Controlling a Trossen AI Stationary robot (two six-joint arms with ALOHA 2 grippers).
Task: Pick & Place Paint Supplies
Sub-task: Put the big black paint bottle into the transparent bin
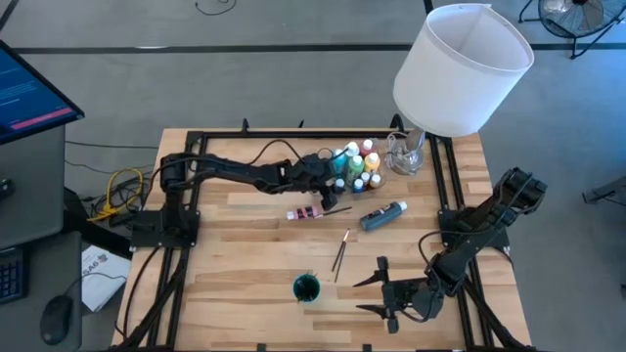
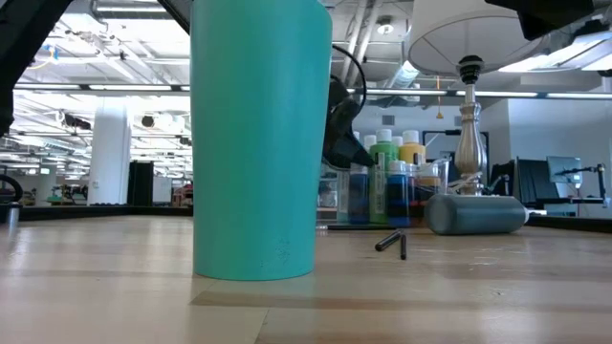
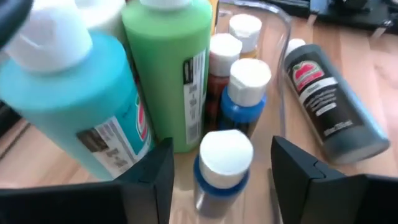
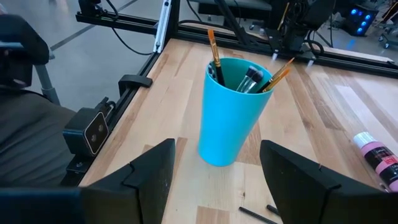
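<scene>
Several white-capped paint bottles (image 1: 354, 164) stand crowded in a clear tray (image 3: 281, 37) at the far middle of the table. My left gripper (image 3: 222, 180) is open at the tray's left side. Its fingers stand on either side of a small blue bottle (image 3: 222, 165) without touching it. A pink bottle (image 1: 308, 213) and a blue-grey bottle (image 1: 383, 216) lie on their sides on the wood. Two thin brushes (image 1: 342, 250) lie near them. My right gripper (image 1: 377, 289) is open near the front edge, level with a teal cup (image 4: 231, 112) that holds several brushes (image 4: 249, 78).
A lamp with a big white shade (image 1: 460, 68) and a glass base (image 1: 406, 152) stands at the far right, close to the tray. Black frame rails (image 1: 445, 186) run along the table's edges. Bare wood lies left of the cup and the pink bottle.
</scene>
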